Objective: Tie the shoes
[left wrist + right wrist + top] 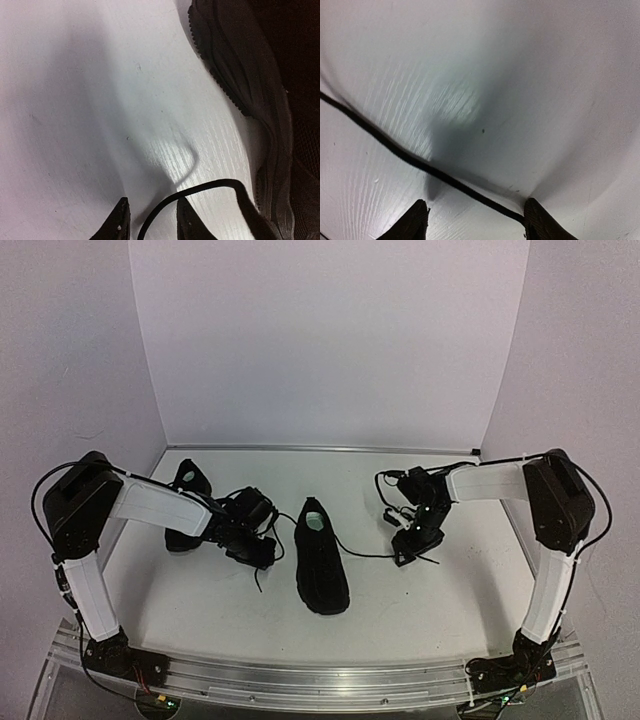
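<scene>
Though matte, ridged-soled black shoes [322, 560]

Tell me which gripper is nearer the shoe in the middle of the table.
Left. The left gripper hangs close beside the middle shoe; the right gripper stands farther off on the opposite side.

Left arm [150, 505]: rises from its base, elbow high, forearm reaching inward and down to the right.
Left end effector [151, 224]: pointed down, fingertips [120, 222] a modest gap apart.
Right arm [490, 482]: elbow high, forearm reaching inward to the left, wrist bent down.
Right end effector [477, 222]: pointed down, fingertips [416, 221] spread wide.
</scene>
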Robot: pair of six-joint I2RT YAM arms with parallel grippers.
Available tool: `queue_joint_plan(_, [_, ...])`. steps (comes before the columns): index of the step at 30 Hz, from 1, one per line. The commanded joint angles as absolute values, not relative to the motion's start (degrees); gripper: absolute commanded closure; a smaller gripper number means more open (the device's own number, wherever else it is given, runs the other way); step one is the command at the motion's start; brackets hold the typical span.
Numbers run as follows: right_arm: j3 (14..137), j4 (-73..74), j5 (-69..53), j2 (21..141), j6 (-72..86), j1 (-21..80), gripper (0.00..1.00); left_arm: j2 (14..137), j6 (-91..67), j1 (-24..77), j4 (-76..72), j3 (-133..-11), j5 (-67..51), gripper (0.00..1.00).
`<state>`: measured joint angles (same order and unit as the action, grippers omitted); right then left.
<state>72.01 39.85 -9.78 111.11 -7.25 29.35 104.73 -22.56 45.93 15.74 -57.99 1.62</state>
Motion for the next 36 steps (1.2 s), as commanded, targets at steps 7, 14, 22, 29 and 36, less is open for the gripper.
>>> queue_joint_plan(7, [73.6,46.66,-3.43,108.81,-8.32,29.11,0.3,104.95,-21.16,45.64,19.44,-58.9,1.17,0.76])
queue_joint_plan(14, [72.06,46.85,-3.42,111.09,-10.23,29.18,0.36,99.77,-21.36,45.61,21.3,-56.91,0.67,0.51])
queue_joint_plan(22, [72.58,45.39,-1.14,114.68,-10.83,29.13,0.46,96.06,-22.64,45.62,20.8,-53.43,-1.56,0.44])
queue_joint_plan(29, [72.41,45.16,-1.45,115.15,-9.72,30.0,0.76,98.12,-21.96,45.82,19.12,-52.72,-1.67,0.4])
queue_joint_plan(36, [71.54,44.22,-3.68,112.67,-5.55,30.77,1.0,101.45,-21.5,46.24,18.94,-52.83,-0.55,0.62])
